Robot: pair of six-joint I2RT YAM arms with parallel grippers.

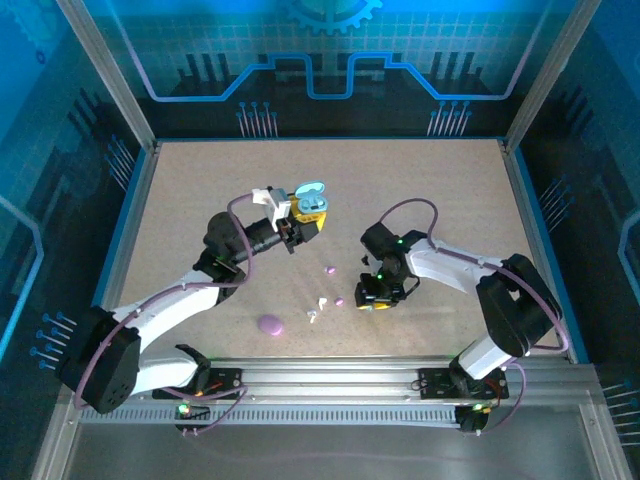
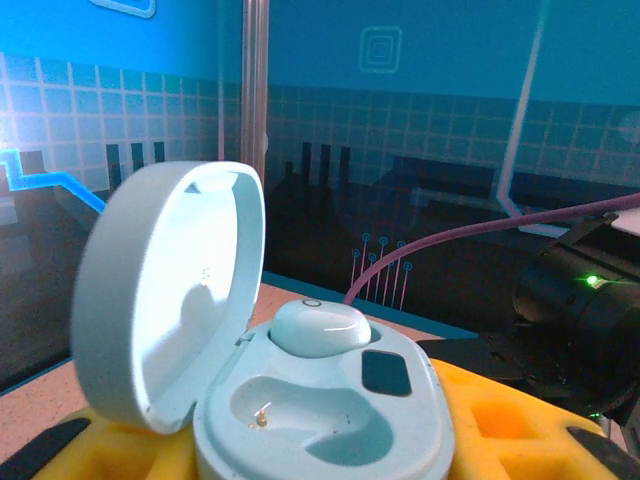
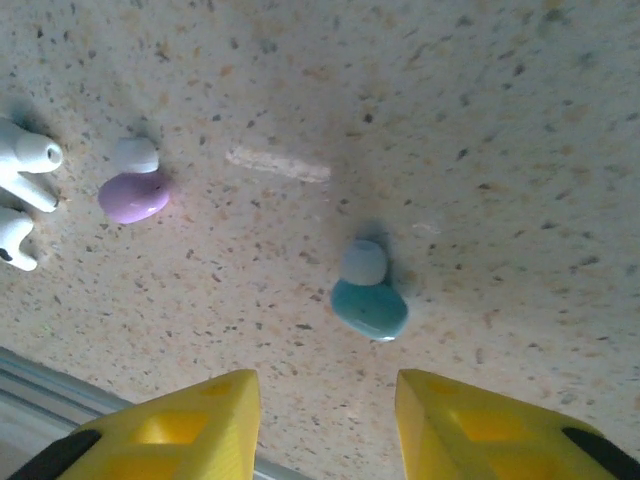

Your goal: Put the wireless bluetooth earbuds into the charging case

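My left gripper (image 1: 303,222) is shut on the light blue charging case (image 2: 330,420), holding it up off the table with its lid (image 2: 165,300) swung open. One light blue earbud (image 2: 318,326) sits in the far slot; the near slot (image 2: 300,415) is empty. My right gripper (image 3: 325,405) hangs open just above the table, its yellow fingers (image 3: 185,425) apart. A second light blue earbud (image 3: 368,300) lies on the table just ahead of the gap. In the top view the right gripper (image 1: 378,297) is right of centre.
A pink-purple earbud (image 3: 133,192) and two white earbuds (image 3: 25,165) lie left of the blue one. Another pink-purple earbud (image 1: 330,269) and a purple case (image 1: 270,325) rest on the table (image 1: 440,190). A metal rail (image 1: 330,378) runs along the near edge.
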